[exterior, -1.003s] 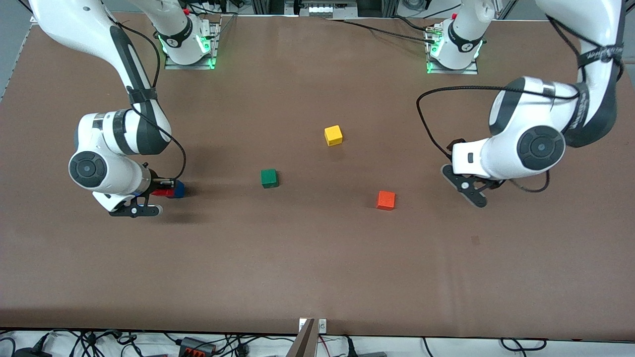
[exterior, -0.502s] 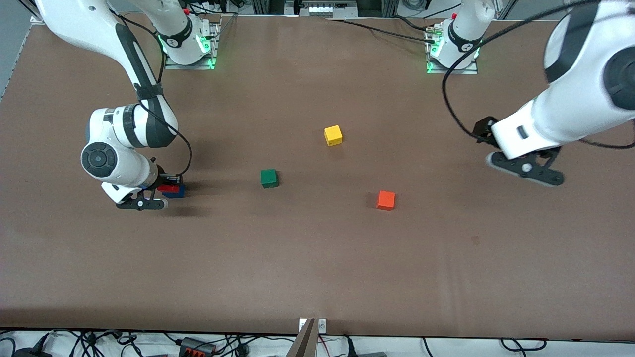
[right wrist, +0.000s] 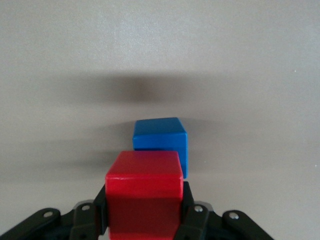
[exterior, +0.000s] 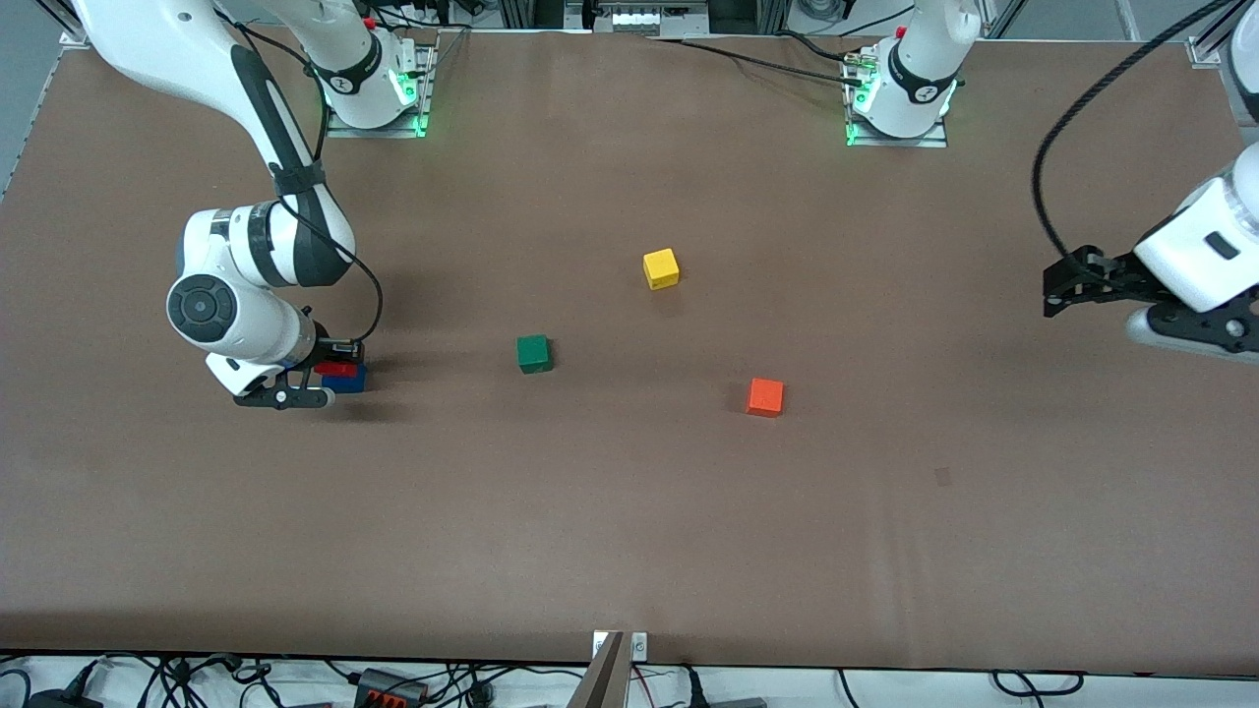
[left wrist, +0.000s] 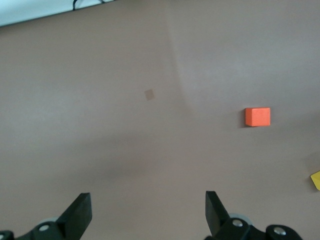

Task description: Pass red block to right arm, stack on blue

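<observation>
We are holding the red block (right wrist: 144, 192) clamped in the right gripper (exterior: 317, 379) just above the blue block (right wrist: 161, 141), judging it wants squaring over that block before release, while the left gripper (left wrist: 146, 215) is moving away open-fingered, well apart from that block.

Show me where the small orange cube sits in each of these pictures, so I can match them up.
Front view: the small orange cube lies on the brown table, nearer the camera than the small yellow cube, toward the left arm's end.
Left wrist view: the orange cube shows ahead of the open left gripper.
Right wrist view: not in it.
Shared landmark: the yellow cube, a sliver of it in the left wrist view.
</observation>
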Action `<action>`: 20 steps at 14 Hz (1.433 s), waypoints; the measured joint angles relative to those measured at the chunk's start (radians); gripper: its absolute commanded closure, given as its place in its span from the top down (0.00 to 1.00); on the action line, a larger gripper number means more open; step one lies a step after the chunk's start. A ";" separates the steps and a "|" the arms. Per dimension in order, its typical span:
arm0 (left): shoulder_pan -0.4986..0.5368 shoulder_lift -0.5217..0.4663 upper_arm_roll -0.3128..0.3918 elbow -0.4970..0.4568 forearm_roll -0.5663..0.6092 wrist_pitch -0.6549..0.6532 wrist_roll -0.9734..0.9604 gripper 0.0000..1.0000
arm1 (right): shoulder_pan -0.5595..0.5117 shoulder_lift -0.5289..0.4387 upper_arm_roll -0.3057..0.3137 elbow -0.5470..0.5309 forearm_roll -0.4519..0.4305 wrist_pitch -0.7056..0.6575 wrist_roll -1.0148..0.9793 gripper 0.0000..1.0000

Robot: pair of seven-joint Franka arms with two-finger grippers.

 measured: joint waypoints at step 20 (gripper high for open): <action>-0.014 -0.202 0.011 -0.327 -0.018 0.088 -0.104 1.00 | -0.002 -0.004 -0.013 -0.016 -0.001 0.033 0.002 0.00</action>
